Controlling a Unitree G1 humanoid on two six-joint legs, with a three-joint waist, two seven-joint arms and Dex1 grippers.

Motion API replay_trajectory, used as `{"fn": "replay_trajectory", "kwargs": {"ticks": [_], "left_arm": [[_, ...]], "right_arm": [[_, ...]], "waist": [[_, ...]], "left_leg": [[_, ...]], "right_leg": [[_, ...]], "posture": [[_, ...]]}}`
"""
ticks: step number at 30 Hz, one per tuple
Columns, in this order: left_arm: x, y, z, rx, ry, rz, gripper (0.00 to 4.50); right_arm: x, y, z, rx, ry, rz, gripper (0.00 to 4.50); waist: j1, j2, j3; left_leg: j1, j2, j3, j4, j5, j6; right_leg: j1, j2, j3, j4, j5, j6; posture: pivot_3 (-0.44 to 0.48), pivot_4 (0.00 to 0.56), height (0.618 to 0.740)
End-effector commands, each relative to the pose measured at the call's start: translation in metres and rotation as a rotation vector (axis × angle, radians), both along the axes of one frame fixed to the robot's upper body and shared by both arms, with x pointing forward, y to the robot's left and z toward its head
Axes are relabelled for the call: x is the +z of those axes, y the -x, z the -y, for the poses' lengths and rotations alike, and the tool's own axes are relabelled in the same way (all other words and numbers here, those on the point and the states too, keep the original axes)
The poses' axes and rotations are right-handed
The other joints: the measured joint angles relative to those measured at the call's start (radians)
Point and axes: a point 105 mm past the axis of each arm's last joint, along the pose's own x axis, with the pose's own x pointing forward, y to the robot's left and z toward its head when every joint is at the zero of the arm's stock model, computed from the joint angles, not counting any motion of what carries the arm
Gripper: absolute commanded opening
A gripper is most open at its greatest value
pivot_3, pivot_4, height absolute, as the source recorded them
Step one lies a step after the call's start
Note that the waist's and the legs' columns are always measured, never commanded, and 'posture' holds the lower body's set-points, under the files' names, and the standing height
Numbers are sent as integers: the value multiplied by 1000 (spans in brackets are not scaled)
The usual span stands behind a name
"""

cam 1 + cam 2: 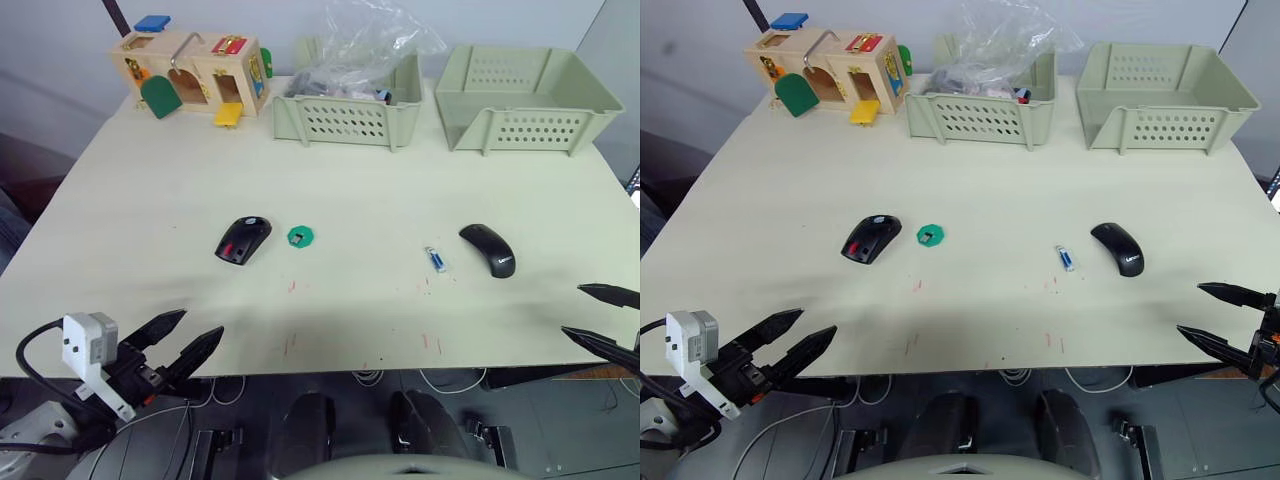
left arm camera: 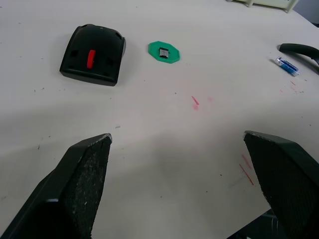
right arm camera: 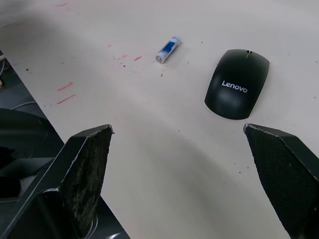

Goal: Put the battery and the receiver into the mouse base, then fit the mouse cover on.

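1. Step in hand: none begun, by my judgement. All parts lie apart on the table (image 1: 150, 190), nothing held.
2. Left gripper (image 1: 185, 338): fingers spread wide, empty, at the near left edge of the table.
3. Right gripper (image 1: 602, 315): fingers spread wide, empty, at the near right edge.
4. Mouse base (image 1: 242, 239): left of centre, open side up, red part showing inside. Compartment appears empty.
5. Battery (image 1: 437, 259): right of centre, lying flat, just left of the mouse cover and apart from it.
6. Mouse cover (image 1: 488, 249): right of centre, curved side up, white lettering toward its near end.
7. Receiver (image 2: 163, 52): probably the small dark piece resting on the green disc (image 1: 301, 236), just right of the mouse base.
8. Next move, as judged: the right gripper reaches far and left to the battery, closes across its slim body, and carries it left to the base. It is small and round, so it may roll or slip out.
9. Other items: wooden latch box (image 1: 190, 71) at far left; a basket with a clear plastic bag (image 1: 350, 105) at far centre; an empty basket (image 1: 525, 95) at far right. All well apart from the parts.
10. Obstructions: none between either gripper and the parts. The cover sits close to the battery; a wide approach might nudge it.
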Motion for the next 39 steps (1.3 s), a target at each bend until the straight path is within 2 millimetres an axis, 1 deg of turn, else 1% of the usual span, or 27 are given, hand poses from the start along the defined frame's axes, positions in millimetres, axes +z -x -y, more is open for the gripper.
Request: {"fn": "replay_trajectory", "kwargs": {"ticks": [1, 2, 3, 4, 7, 9, 12, 15, 17, 19, 21, 24, 27, 28, 31, 35, 39], "left_arm": [[9, -6, -4, -1, -20, 42, 4500], [11, -9, -6, -1, -28, 53, 4500], [15, -14, -8, 2, -27, 70, 4500], [18, -17, -9, 3, -26, 81, 4500], [30, -31, -10, -17, -74, 122, 4500], [37, -40, -13, -7, -110, 131, 4500], [40, -52, -15, -1, -150, 100, 4500], [45, -68, -15, 28, -141, 60, 4500], [46, -75, -15, 44, -178, 21, 4500], [51, -89, -8, 33, -177, 8, 4500], [53, -103, -1, 18, -207, -9, 4500], [52, -123, 1, 55, -273, -39, 4500], [53, -134, 6, 29, -311, -56, 4500], [51, -138, 9, 20, -323, -73, 4500], [47, -152, 9, 38, -370, -110, 4500], [42, -164, 10, 45, -400, -136, 4500], [34, -171, 11, 45, -425, -166, 4500]], "right_arm": [[7, 0, -4, 2, -15, 54, 4435], [9, 0, -10, 13, -34, 67, 4435], [14, -1, -22, 43, -64, 80, 4435], [17, -1, -29, 65, -84, 87, 4435], [38, -7, -60, 142, -151, 149, 4435], [49, -9, -77, 186, -173, 179, 4435], [60, -8, -97, 255, -193, 201, 4435], [70, -2, -115, 332, -198, 243, 4435], [72, 2, -123, 379, -194, 231, 4435], [78, 4, -134, 402, -216, 229, 4435], [83, 6, -142, 417, -223, 233, 4435], [86, 9, -147, 416, -228, 239, 4435], [90, 10, -153, 417, -237, 241, 4435], [91, 10, -155, 415, -242, 245, 4435], [95, 13, -159, 410, -253, 253, 4435], [96, 14, -165, 402, -259, 255, 4435], [97, 15, -167, 392, -265, 254, 4435]], "waist": [[0, 0, 0], [1, 0, 0], [1, 0, 0], [3, 2, 0], [1, 3, 0], [1, 3, 0], [2, 3, 0], [6, 3, 1], [5, 2, 0], [4, 2, 1], [2, 1, 1], [3, 1, 1], [1, 0, 2], [0, -1, 2], [2, -1, 2], [2, -3, 3], [1, -3, 3]], "left_leg": [[0, 0, 0, 0, 0, 0], [0, 0, 0, 0, 0, 0], [0, 0, 0, 0, 0, 0], [0, 0, 0, 0, 0, 0], [0, 0, -1, 0, 0, 0], [0, 0, -1, 0, 0, 0], [0, 0, -1, 0, 0, 0], [-1, 0, -1, 0, 0, 0], [-1, 0, -1, 0, 0, 0], [0, 0, -1, 0, 0, 0], [0, -1, -2, 0, 0, 0], [0, -2, -2, 0, 0, 0], [0, -2, -2, 0, 0, 0], [0, -2, -1, 0, 0, 0], [0, -2, -1, 0, 0, 0], [0, -2, -1, 0, 0, 0], [-1, -2, -1, 0, 0, 0]], "right_leg": [[0, 0, 0, 0, 0, 0], [0, 0, 0, 0, 0, 0], [0, 0, 0, 0, 0, 0], [0, 0, -1, 0, 0, 0], [0, 1, -1, 1, 0, 0], [0, 1, -1, 1, 0, 0], [0, 1, -1, 1, 2, -4], [0, 0, -1, 0, 2, -4], [0, 0, -1, 1, 2, -3], [1, 0, -1, 1, 2, -3], [1, 0, -2, 1, 2, -3], [1, 1, -2, 1, 3, -4], [1, 1, -1, 1, 3, -4], [1, 1, -1, 1, 3, -4], [1, 1, -1, 2, 3, -4], [1, 1, -1, 1, 3, -4], [1, 1, -1, 1, 3, -3]], "posture": [[0, 150, 740], [0, 150, 740], [0, 150, 740], [0, 150, 740], [0, 150, 740], [0, 150, 740], [0, 150, 740], [0, 150, 740], [0, 150, 740], [0, 150, 740], [0, 150, 740], [0, 150, 740], [0, 150, 740], [0, 150, 740], [0, 150, 740], [0, 150, 740], [0, 150, 740]]}}
